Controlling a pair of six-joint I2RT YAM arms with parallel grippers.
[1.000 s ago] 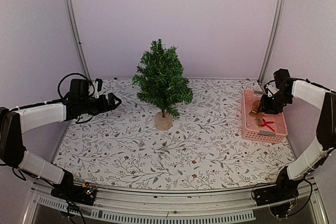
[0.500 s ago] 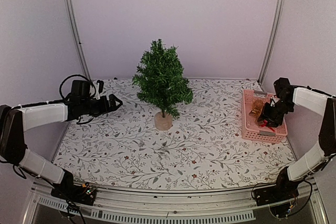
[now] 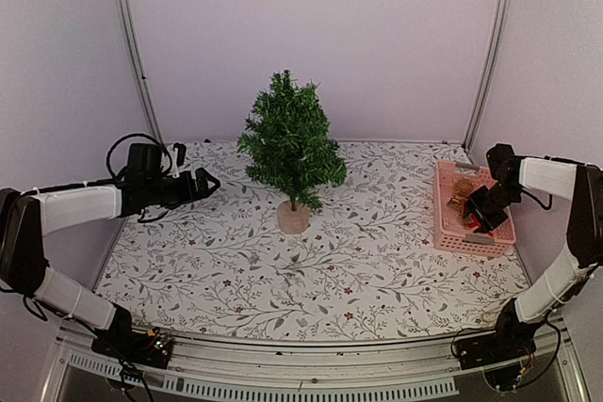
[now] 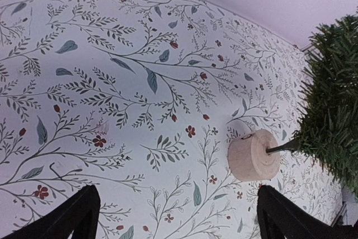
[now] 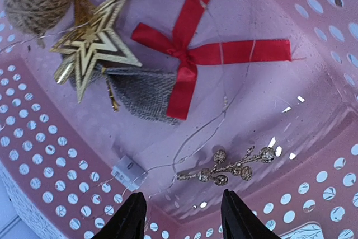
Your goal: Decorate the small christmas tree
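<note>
I see the leafy-print bench (image 3: pixel 236 280), with the small green fir christmas tree (image 3: pixel 290 143) standing mid-frame. At right is a pink holey plastic basket (image 3: pixel 445 225). My right hand (image 5: pixel 179 216) hangs in it, fingers apart and empty, over a red ribbon bow (image 5: pixel 187 54). My left hand (image 3: pixel 204 182), at left, is spread wide.

Gold star (image 5: pixel 95 43), red bow (image 5: pixel 193 54), pink basket (image 5: pixel 50 160)

Back wall (image 3: pixel 311 35): plain pale lilac | side walls (image 3: pixel 57 63): same colour | corner posts (image 3: pixel 131 44): slanted metal rails | table (image 3: pixel 236 270): white surface printed with leafy sprigs, small red flowers | light: even, soft
</note>
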